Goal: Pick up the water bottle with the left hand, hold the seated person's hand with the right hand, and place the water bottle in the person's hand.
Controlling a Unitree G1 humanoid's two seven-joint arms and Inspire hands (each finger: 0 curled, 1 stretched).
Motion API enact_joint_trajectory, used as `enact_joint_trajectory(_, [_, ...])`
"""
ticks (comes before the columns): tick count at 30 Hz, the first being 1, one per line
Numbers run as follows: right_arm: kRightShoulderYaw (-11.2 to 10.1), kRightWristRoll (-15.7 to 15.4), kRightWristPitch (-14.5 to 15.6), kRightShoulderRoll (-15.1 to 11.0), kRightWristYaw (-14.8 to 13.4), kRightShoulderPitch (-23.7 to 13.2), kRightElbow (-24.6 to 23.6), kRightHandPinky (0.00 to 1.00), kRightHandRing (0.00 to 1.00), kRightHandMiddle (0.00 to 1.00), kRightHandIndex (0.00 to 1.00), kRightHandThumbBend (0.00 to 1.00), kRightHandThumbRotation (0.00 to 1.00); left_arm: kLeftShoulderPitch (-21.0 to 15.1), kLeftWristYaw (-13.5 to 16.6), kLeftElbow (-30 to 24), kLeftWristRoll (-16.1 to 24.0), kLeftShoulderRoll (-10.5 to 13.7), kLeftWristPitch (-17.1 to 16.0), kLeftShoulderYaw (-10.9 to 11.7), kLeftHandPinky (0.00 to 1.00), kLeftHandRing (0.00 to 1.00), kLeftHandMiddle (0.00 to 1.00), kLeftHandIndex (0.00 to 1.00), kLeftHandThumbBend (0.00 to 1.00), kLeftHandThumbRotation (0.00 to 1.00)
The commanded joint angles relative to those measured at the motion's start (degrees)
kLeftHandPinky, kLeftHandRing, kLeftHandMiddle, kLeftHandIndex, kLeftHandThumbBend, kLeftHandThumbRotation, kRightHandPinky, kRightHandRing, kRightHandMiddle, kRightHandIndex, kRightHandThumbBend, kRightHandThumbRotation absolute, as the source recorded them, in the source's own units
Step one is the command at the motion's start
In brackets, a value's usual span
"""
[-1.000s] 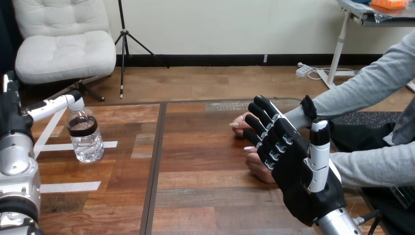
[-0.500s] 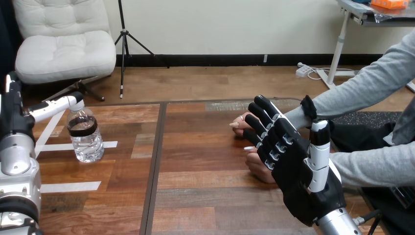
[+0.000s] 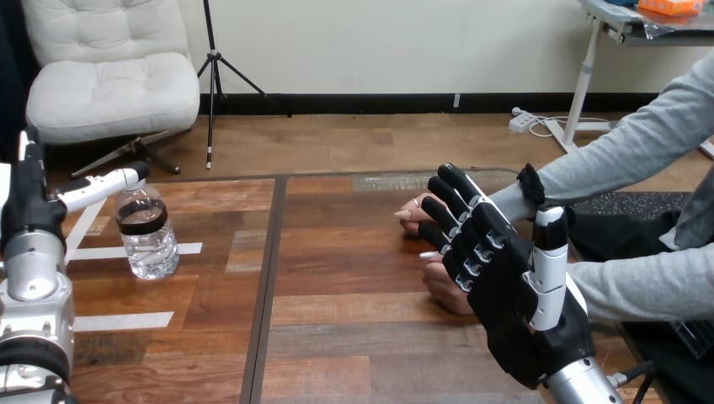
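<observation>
A clear water bottle (image 3: 148,232) with a dark label band stands upright on the table at the left. My left hand (image 3: 29,204) is at the left edge beside it. Its white thumb (image 3: 103,186) stretches straight to just over the bottle's top, and nothing is gripped. My right hand (image 3: 508,284) stands open at the right with straight fingers pointing up and left. It is in front of the person's two hands (image 3: 418,213), which rest together on the table. I cannot tell whether it touches them. The person's nearer hand (image 3: 444,285) is partly hidden behind my fingers.
The wooden table (image 3: 354,337) has a dark seam running down its middle and white tape strips (image 3: 118,321) at the left. The person's grey-sleeved arms (image 3: 623,160) come in from the right edge.
My left hand has shifted slightly to the right, its thumb tip sliding further across the bottle's top. The right hand, the bottle and the person's hands have stayed in place.
</observation>
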Motion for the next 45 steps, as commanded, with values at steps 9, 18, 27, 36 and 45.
enact_joint_trajectory(9, [-0.38, 0.69, -0.50, 0.64, 0.32, -2.81, -2.66, 1.00, 1.00, 0.99, 0.96, 0.91, 1.00, -1.76, 1.21, 0.37, 0.22, -1.68, 0.72, -0.59, 0.87, 0.96, 1.00, 1.00, 1.00, 0.23])
enact_joint_trajectory(18, [-0.41, 0.62, -0.59, 0.65, 0.30, -2.78, -2.60, 1.00, 1.00, 0.99, 0.96, 0.91, 1.00, -1.78, 1.84, 0.72, 0.34, -2.48, 2.05, -0.91, 0.84, 0.93, 0.99, 1.00, 1.00, 0.24])
enact_joint_trajectory(27, [-0.42, 0.76, -0.44, 0.69, 0.26, -2.72, -2.62, 1.00, 1.00, 0.99, 0.96, 0.91, 1.00, -2.25, 2.43, 0.96, 0.72, -3.10, 4.05, -1.42, 0.97, 0.99, 1.00, 1.00, 0.95, 0.21])
enact_joint_trajectory(36, [-0.38, 0.70, -0.53, 0.65, 0.37, -2.74, -2.58, 1.00, 1.00, 0.98, 0.96, 0.92, 1.00, -2.69, 3.26, 1.13, 1.59, -3.49, 5.91, -2.10, 1.00, 1.00, 1.00, 1.00, 0.92, 0.20])
enact_joint_trajectory(45, [-0.31, 0.72, -0.61, 0.73, 0.40, -2.65, -2.66, 1.00, 1.00, 0.99, 0.96, 0.92, 1.00, -3.05, 3.17, 1.47, 2.11, -3.69, 7.36, -2.52, 1.00, 1.00, 1.00, 1.00, 0.92, 0.22])
